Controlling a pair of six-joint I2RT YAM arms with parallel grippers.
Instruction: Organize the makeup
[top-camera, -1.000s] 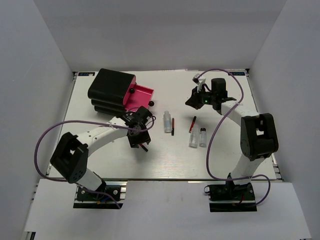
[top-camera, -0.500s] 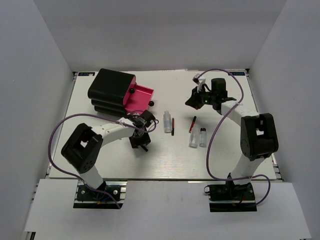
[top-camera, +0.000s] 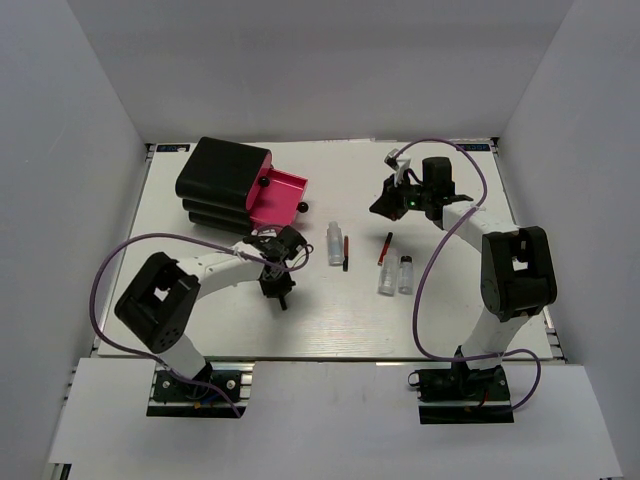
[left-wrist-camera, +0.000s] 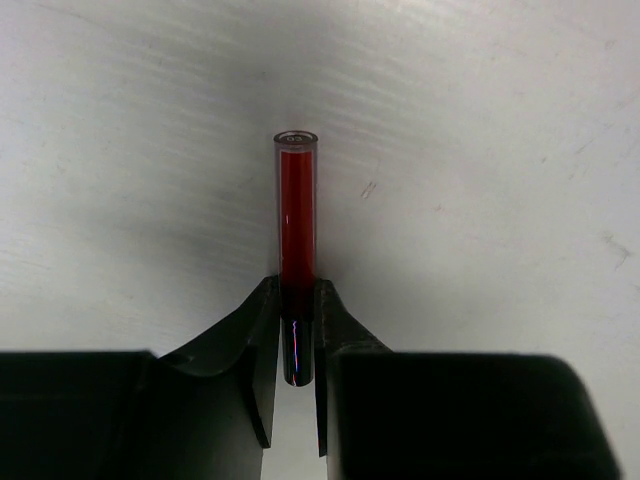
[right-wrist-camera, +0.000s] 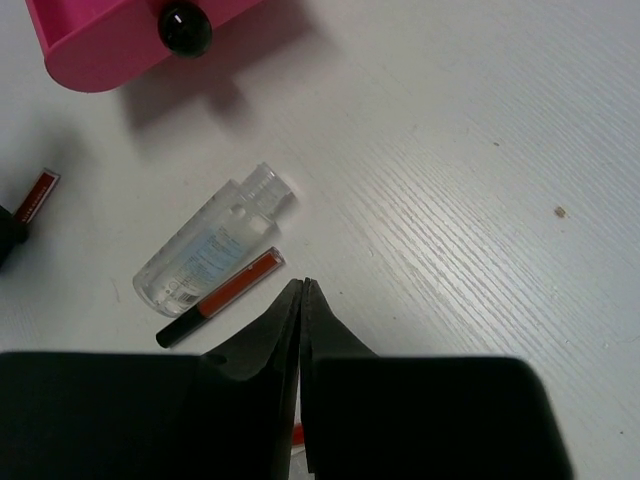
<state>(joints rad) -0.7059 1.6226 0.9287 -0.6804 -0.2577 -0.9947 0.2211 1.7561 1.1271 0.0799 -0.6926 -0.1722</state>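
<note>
The white table (top-camera: 330, 325) carries a black box (top-camera: 220, 178) at ten o'clock, its pink drawer (top-camera: 280, 192) standing open. The left gripper (left-wrist-camera: 297, 305), near seven o'clock of centre, is clamped on the dark end of a slim red stick (left-wrist-camera: 296, 215). The right gripper (right-wrist-camera: 302, 292), at one o'clock, is pressed closed, holding nothing. Near centre lie a clear bottle (top-camera: 335, 243), a pair of smaller bottles (top-camera: 386, 280), and two loose sticks (top-camera: 346, 253).

no legible text, clear bottle (right-wrist-camera: 205, 255) label print unreadable
</note>
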